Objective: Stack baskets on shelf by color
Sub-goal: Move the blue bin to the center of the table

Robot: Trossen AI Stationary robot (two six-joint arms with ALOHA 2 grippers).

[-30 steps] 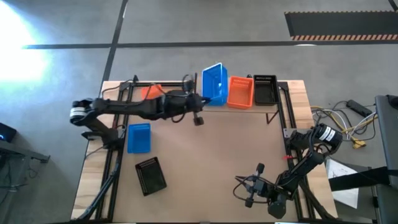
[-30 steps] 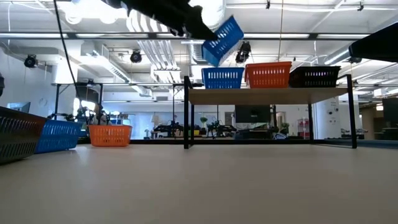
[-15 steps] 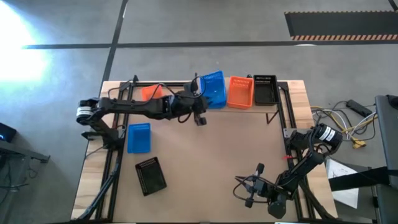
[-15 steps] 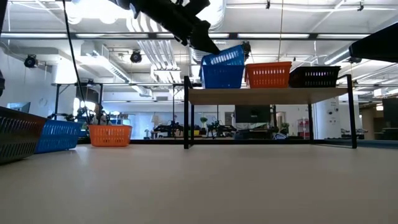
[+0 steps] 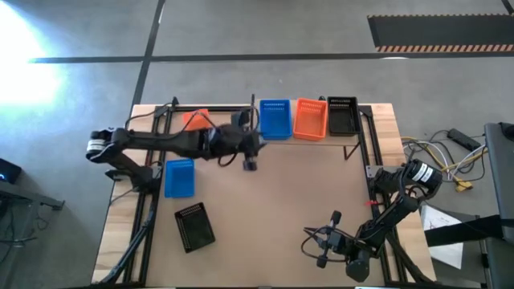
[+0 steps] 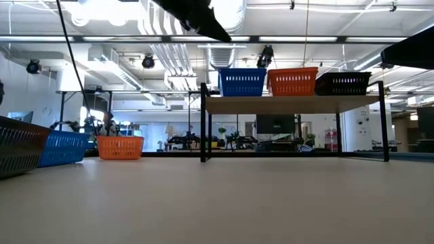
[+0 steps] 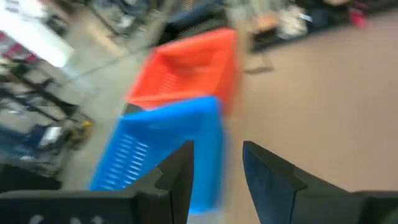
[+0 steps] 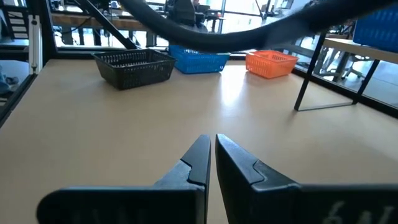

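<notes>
On the shelf at the table's far side stand a blue basket at the left end, an orange one in the middle and a black one at the right. All three rest on their bottoms. My left gripper hangs open just left of and above the blue basket, touching nothing. In the left wrist view, its fingers stand apart, with the blue basket beyond them. My right gripper waits shut at the near right, low over the table.
Three loose baskets sit on the table's left part: orange at the far side, blue in the middle, black nearer. Thin black shelf legs stand on the tabletop. Bare tabletop lies between the arms.
My left gripper has brought a tilted blue basket down onto the blue one at the shelf's left end. It has then opened, let go and drawn back toward the table's left. That basket now sits level there.
</notes>
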